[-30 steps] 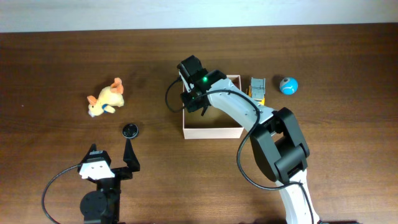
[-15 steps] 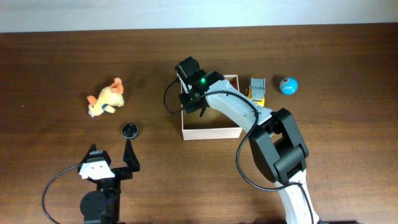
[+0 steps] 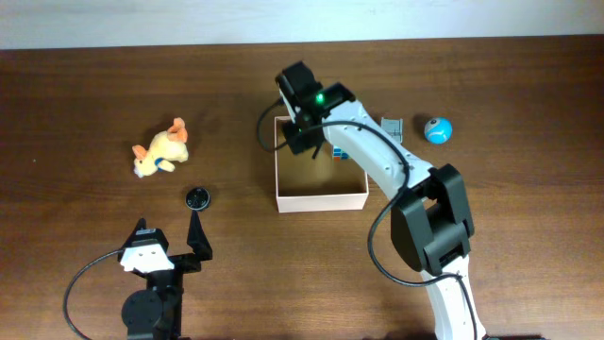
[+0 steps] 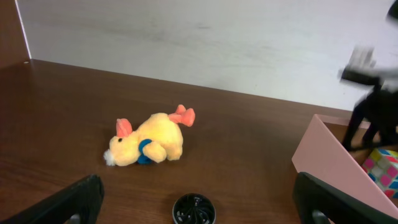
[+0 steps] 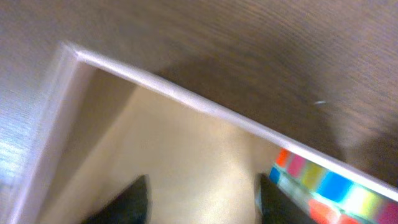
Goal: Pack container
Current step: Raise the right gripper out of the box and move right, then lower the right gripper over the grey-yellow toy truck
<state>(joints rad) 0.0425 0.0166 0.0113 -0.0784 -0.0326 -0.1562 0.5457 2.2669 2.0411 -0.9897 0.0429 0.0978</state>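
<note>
From overhead we are seeing the container (image 3: 321, 201) sitting near the middle of the table (image 3: 94, 85), open side up. The right arm (image 3: 377, 161) is reaching over it, and the right gripper (image 3: 304, 142) is hanging above the far left part of the box. From up here we cannot tell how its jaws stand. A multicoloured cube (image 3: 338, 154) is lying inside the container, in its far half. A grey-and-yellow toy (image 3: 393, 126) is sitting just outside the right wall, partly under the arm, with a blue ball (image 3: 437, 129) near it. Well to the left, a yellow plush animal (image 3: 162, 149) and a black round piece (image 3: 196, 197) are lying apart from each other. The left gripper (image 3: 170, 234) is waiting near that piece, at the near edge.

The left wrist view is giving us what the top view is not. The left fingers (image 4: 71, 202) are standing wide apart with the black round piece showing between them. The plush is lying on its side, and the cube is peeking above the container's wall.

The right wrist view is blurred, yet it is settling the right jaws. They are spread over the tan floor by a corner of the box and are gripping nothing. The cube is lying outside the gap, just beside one finger.
</note>
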